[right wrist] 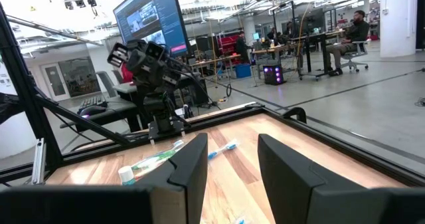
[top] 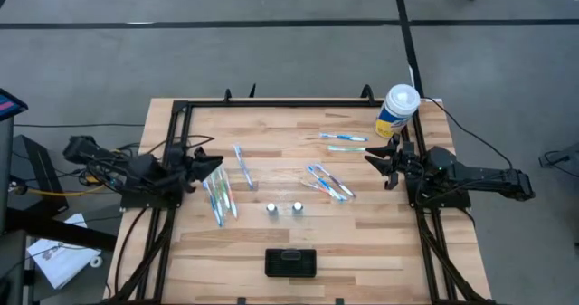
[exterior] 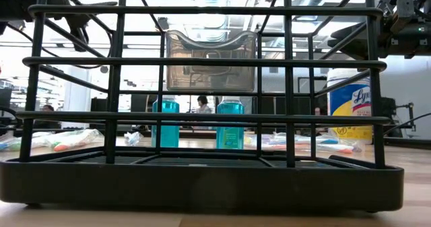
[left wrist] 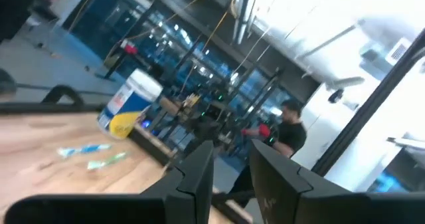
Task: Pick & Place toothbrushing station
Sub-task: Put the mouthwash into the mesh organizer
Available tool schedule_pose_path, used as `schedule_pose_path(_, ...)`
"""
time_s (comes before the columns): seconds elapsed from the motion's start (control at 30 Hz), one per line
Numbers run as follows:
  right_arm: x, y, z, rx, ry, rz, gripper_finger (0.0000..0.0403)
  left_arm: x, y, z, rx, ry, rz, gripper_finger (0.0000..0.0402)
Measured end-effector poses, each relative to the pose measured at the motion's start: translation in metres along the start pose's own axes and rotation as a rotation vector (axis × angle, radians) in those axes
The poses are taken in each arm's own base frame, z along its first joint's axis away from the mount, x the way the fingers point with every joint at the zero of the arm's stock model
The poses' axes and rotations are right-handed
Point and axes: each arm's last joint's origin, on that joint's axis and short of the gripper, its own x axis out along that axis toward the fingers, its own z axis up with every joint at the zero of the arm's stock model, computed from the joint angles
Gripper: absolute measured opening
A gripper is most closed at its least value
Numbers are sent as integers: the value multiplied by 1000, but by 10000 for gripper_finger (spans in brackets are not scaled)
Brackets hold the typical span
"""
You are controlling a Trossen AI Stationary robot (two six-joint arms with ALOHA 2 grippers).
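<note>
Station (top: 290, 262) centred at near edge, untouched. Left gripper (top: 213, 163) moving and right gripper (top: 375, 155) parked at sides, fingers apart, empty, awaiting pick.

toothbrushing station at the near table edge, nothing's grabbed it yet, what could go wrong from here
1. The toothbrushing station sits at the table's edge; a clumsy approach could push it off.
2. Two small bottles stand just behind it and could be knocked over.
3. Loose toothbrushes lie under the left gripper and could get swept aside.

There is one black wire rack-shaped holder (top: 290, 262) at the bottom middle. Two small blue bottles with pale caps (top: 271, 209) stand above it. One white-and-yellow wipes can (top: 396, 111) stands upper right.
</note>
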Motion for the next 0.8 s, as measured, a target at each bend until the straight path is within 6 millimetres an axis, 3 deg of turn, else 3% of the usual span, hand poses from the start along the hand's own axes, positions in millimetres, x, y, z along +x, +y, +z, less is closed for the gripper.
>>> schedule_pose_path(0.17, 0, 0, 0, 0, 0, 0, 124, 5, 2, -9, 42, 50, 30, 92)
schedule_pose_path(0.3, 0, 0, 1, -42, -13, -4, 124, 8, 0, -10, -48, 33, 22, 92)
schedule_pose_path(0.5, -2, 2, 17, -31, -178, 19, 124, 9, -2, -9, -77, 33, 0, 92)
schedule_pose_path(0.7, -5, 4, 31, 45, -320, 39, 124, 10, 0, -12, -136, 26, 48, 92)
schedule_pose_path(0.8, -6, 4, 33, 209, -339, 69, 124, 11, 2, -14, -133, 17, 89, 92)
